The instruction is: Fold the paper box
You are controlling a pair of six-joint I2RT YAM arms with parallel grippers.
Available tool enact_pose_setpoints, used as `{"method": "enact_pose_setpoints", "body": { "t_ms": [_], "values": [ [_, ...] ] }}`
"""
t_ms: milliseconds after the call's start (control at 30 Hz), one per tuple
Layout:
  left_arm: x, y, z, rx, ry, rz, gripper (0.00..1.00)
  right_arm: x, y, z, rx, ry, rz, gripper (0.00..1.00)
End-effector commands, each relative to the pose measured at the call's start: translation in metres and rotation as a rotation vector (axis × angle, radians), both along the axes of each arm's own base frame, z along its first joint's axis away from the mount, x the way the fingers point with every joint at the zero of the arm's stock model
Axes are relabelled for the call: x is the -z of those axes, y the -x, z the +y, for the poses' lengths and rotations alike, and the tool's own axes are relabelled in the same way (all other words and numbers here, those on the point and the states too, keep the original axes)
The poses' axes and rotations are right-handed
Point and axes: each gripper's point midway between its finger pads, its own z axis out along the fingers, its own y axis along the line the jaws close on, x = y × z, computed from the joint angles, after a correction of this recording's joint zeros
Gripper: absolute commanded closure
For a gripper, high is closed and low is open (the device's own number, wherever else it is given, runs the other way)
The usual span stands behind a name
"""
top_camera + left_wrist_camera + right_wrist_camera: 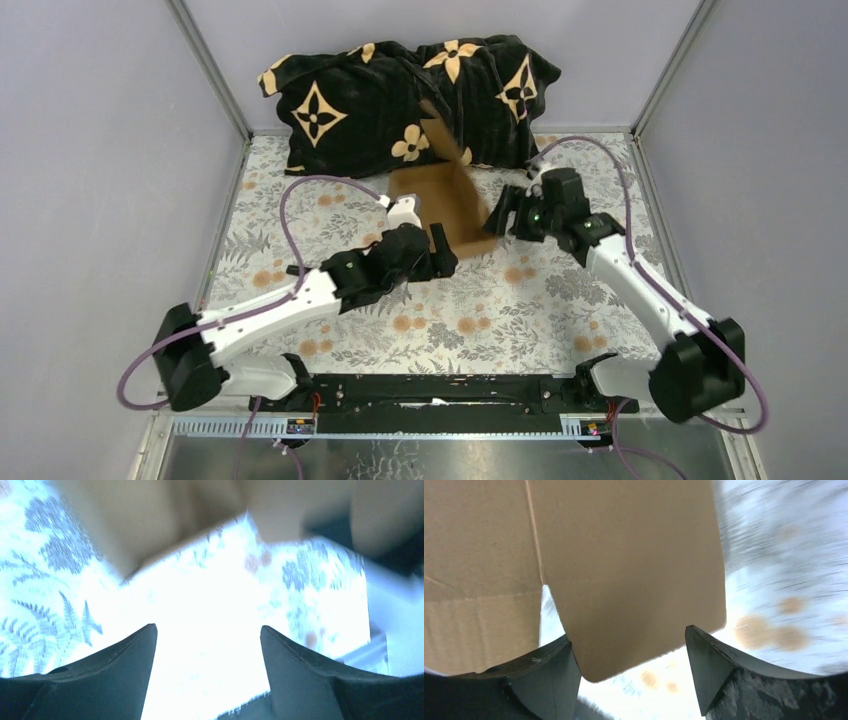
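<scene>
Box: plain brown corrugated cardboard sheet (447, 200) on floral tablecloth (300, 215), between the arms | Handling: likely light, stiff, creasable; pinch a flap edge | Claws: left gripper (207, 630), right gripper (626, 632) both apart, empty

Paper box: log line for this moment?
paper box: unfolded, between both grippers | left gripper: open, empty | right gripper: open, flap at fingertips

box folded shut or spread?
Spread, not closed. The box lies opened out, a panel raised toward the pillow; the right wrist view shows separate flaps with an open slit. Blur hides the rest.
</scene>
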Motion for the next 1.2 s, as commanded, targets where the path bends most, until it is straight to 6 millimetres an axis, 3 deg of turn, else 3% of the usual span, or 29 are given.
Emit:
{"method": "enact_pose_setpoints", "body": {
  "t_ms": [0, 100, 267, 400, 533, 700, 867, 1167],
  "values": [
    [0.007, 0.049, 0.015, 0.154, -0.049, 0.092, 0.17, 0.019, -0.091, -0.089, 0.417, 0.232, -0.117, 0.22],
    [0.008, 0.048, 0.022, 0.142, -0.052, 0.093, 0.17, 0.024, -0.092, -0.088, 0.407, 0.235, -0.106, 0.22],
    [0.024, 0.031, 0.053, 0.035, -0.061, 0.118, 0.15, 0.019, -0.091, -0.087, 0.393, 0.228, -0.126, 0.22],
    [0.039, 0.003, 0.094, -0.126, -0.082, 0.135, 0.09, -0.001, -0.092, -0.085, 0.378, 0.209, -0.178, 0.21],
    [0.057, -0.028, 0.149, -0.345, -0.076, 0.188, 0.08, -0.027, -0.086, -0.081, 0.340, 0.185, -0.212, 0.20],
    [0.070, -0.046, 0.189, -0.540, -0.050, 0.265, 0.02, -0.044, -0.068, -0.079, 0.293, 0.161, -0.219, 0.17],
    [0.091, -0.039, 0.229, -0.731, -0.077, 0.397, 0.01, -0.048, -0.050, -0.073, 0.233, 0.139, -0.200, 0.16],
    [0.102, -0.026, 0.280, -0.914, -0.037, 0.401, 0.02, -0.056, -0.033, -0.061, 0.172, 0.059, -0.193, 0.18]
  ]
}}
